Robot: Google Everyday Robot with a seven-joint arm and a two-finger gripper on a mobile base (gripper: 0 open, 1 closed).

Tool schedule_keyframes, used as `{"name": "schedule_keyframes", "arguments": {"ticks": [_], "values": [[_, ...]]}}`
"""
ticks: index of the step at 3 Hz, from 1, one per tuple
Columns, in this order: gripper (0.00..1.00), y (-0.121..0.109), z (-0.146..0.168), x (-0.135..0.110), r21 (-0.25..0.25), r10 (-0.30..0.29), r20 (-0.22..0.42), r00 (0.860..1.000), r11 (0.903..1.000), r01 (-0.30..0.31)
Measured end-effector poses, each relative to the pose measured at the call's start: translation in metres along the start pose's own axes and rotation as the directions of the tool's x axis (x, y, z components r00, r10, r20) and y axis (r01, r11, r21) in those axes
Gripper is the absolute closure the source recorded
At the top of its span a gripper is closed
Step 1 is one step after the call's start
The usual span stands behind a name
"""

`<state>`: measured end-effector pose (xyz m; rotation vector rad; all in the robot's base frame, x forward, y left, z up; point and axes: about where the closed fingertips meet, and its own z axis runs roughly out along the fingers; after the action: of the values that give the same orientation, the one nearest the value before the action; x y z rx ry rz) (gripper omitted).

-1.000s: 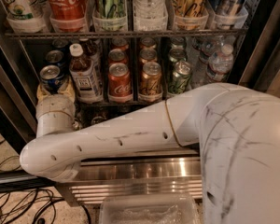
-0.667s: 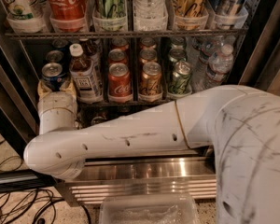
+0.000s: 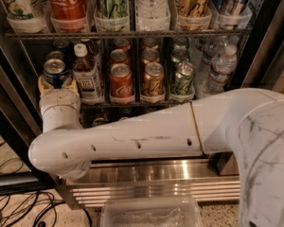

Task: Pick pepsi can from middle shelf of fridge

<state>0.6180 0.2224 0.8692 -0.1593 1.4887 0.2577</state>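
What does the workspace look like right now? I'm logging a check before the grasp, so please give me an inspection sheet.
Surface: middle shelf, a wire rack with lanes of upright short cans.
Job's things: pepsi can upright at the front of the leftmost lane; fridge grille below.
Clutter: bottle, red can, orange-brown can, green can, water bottles.
Grippers: tool at the pepsi can, at the shelf's left end; arm crosses in front.
Cables: dark cables on the floor, lower left.
Surroundings: upper rack of tall cans; clear plastic container at the bottom.
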Motion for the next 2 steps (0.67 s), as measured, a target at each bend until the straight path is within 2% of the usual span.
{"name": "schedule_keyframes", "arguments": {"ticks": [1, 2], "values": [[1.0, -0.0041, -0.0088, 0.0067, -0.028, 0.012, -0.042, 0.999, 0.9995, -0.013], [1.0, -0.0044, -0.0119, 0.0091, -0.046, 0.012, -0.058, 0.998, 0.9988, -0.015]]}}
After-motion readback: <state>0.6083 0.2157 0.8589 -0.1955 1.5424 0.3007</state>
